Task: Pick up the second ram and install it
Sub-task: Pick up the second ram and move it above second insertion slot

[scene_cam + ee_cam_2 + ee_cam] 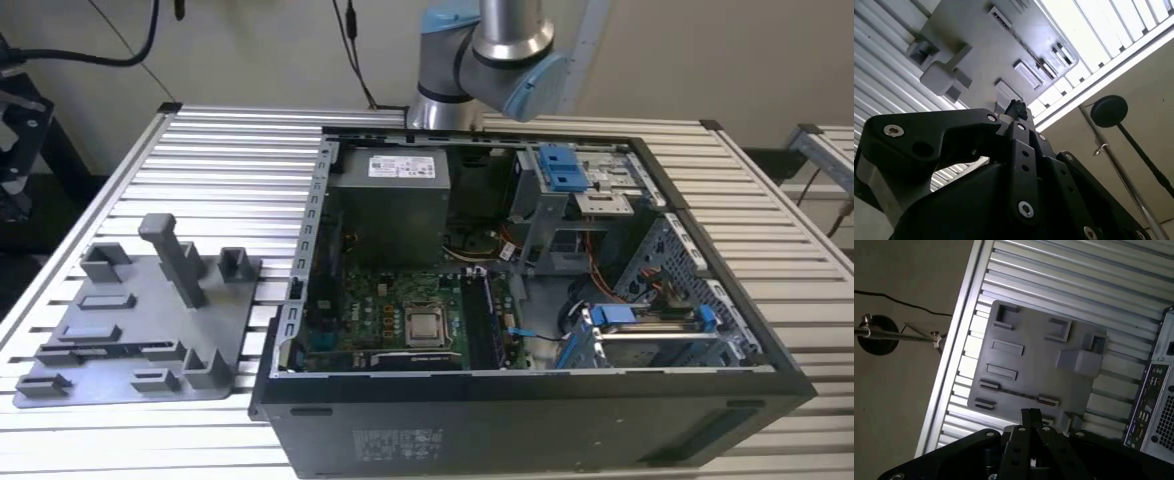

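Poised above the grey fixture (1039,355) on the slatted bench (1064,270) in both wrist views: end effector (1030,414), closed tip to tip, gripping nothing visible; apparently the second ram (1048,401), upright in a fixture slot just beside those tips; open computer case (534,410) alongside.

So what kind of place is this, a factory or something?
Probably a robotics lab or test workshop: an open desktop computer case lies on a slatted metal table, a grey parts fixture sits beside it, and a robot arm rises behind the case.
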### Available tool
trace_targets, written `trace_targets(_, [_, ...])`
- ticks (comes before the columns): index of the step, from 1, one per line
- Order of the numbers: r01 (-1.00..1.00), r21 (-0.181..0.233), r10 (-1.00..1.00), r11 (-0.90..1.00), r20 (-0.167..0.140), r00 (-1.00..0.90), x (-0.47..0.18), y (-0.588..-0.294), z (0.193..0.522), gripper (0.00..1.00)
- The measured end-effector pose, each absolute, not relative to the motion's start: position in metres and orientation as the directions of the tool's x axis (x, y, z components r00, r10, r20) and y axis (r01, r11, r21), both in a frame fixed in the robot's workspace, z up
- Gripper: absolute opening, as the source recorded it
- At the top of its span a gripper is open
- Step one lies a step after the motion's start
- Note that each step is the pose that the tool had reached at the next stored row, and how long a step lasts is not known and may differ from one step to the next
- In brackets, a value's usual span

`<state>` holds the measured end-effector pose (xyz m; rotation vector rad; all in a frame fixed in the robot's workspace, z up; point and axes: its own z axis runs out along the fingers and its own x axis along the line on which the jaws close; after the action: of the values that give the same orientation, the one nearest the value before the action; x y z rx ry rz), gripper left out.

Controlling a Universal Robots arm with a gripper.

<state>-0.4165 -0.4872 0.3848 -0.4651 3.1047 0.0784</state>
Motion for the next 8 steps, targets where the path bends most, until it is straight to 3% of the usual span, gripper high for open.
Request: trace_targets(8, [-0.428,0.049,-0.429,0.902,-0.009,-0.903,-0.4165,-0.4871,0.3847,0.11])
